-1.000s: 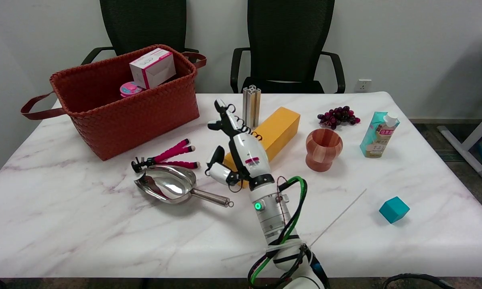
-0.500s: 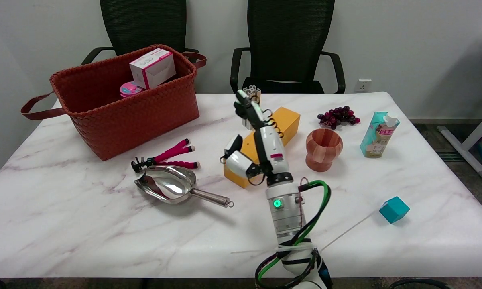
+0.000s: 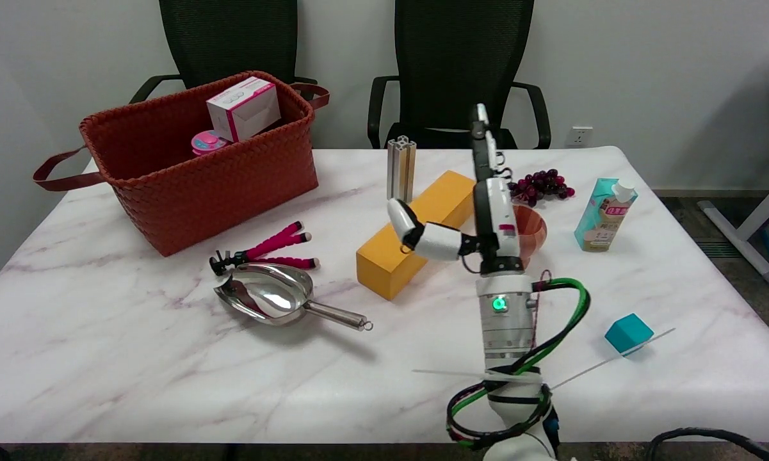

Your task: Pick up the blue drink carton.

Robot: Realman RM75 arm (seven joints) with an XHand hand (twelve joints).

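Lighting is bright, even and diffuse from overhead. Shadows on the white marble-patterned table [image 3: 134, 358] are soft. The polished steel scoop [image 3: 272, 299] shows glare.

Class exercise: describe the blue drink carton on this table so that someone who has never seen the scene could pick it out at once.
Start at the white marble table and go to its far right side. Right of the wooden cup and the bunch of dark grapes stands the blue drink carton, upright. It is the only tall pack with a slanted top and white cap; the teal cube nearer the front is plain and squat.
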